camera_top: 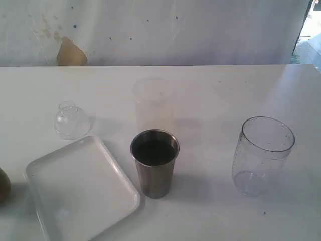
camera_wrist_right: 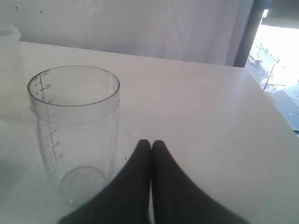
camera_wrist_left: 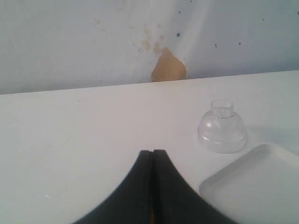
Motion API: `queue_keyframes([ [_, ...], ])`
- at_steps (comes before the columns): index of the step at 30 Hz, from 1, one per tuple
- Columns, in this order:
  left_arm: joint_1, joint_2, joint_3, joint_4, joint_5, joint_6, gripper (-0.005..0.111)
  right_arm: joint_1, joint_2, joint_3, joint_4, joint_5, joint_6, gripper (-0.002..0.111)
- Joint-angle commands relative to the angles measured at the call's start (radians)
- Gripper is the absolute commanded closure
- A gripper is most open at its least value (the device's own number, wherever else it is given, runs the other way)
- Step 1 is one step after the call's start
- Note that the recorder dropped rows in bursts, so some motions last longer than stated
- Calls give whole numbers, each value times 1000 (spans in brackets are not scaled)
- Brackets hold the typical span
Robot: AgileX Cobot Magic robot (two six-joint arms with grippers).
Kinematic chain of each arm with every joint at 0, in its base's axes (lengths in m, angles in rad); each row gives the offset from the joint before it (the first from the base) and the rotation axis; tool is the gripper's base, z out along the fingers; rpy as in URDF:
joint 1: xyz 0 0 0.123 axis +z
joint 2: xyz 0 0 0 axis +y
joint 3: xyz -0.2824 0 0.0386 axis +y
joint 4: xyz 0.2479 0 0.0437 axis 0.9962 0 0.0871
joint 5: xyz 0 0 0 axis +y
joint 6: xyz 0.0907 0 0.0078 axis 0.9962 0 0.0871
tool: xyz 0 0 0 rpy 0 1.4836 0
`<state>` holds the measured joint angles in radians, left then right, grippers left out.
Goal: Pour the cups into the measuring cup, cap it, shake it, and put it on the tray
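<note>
white tabletop (camera_top: 215,85) fills most of the view, and behind it is a pale wall (camera_top: 150,30) with little spots and a brown patch (camera_top: 71,52) low down, right where the wall meets the tabletop

the tray (camera_top: 80,191) is white and flat and lies at the front left, turned a bit so one corner points to the back. nothing sits on it. a small clear dome lid (camera_top: 71,120) stands just behind the tray, close to it but not on it

the steel cup (camera_top: 155,170) stands upright in the middle, just beside the right side of the tray. it looks dark inside. a frosted cup (camera_top: 154,105) stands behind the steel cup, pale and hard to see against the white

the measuring cup (camera_top: 262,155) is big and clear and stands upright on the right, well apart from the other cups. it looks empty, and little marks run up its side

something round and brownish (camera_top: 3,185) peeks in at the left edge, and i cannot tell what it is

the left fingers (camera_wrist_left: 145,161) are black and pressed together with nothing between them. they hang over bare tabletop, well short of the dome lid and the tray

the right fingers (camera_wrist_right: 144,151) are pressed together too and hold nothing. they are well above the tabletop, just beside the measuring cup and not touching it
</note>
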<state>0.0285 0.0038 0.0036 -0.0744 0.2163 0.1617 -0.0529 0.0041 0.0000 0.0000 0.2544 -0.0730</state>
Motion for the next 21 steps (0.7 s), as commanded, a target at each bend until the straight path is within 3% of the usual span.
queue_keyframes([
  [1, -1, -4, -4, -4, -14, -3, 107, -6, -4, 0, 0, -9, -2, 108],
  [9, -1, -4, -4, -189, -228, -125, 107, -6, -4, 0, 0, -9, -2, 108],
  [14, -1, -4, -4, -209, -296, -196, 104, -6, -4, 0, 0, -9, -2, 108],
  [17, -1, -4, -4, -209, -298, -198, 79, -6, -4, 0, 0, -9, -2, 108],
  [20, -1, -4, -4, -209, -325, -199, 29, -6, -4, 0, 0, -9, -2, 108],
  [21, -1, -4, -4, -209, -336, -215, 7, -6, -4, 0, 0, -9, -2, 108],
])
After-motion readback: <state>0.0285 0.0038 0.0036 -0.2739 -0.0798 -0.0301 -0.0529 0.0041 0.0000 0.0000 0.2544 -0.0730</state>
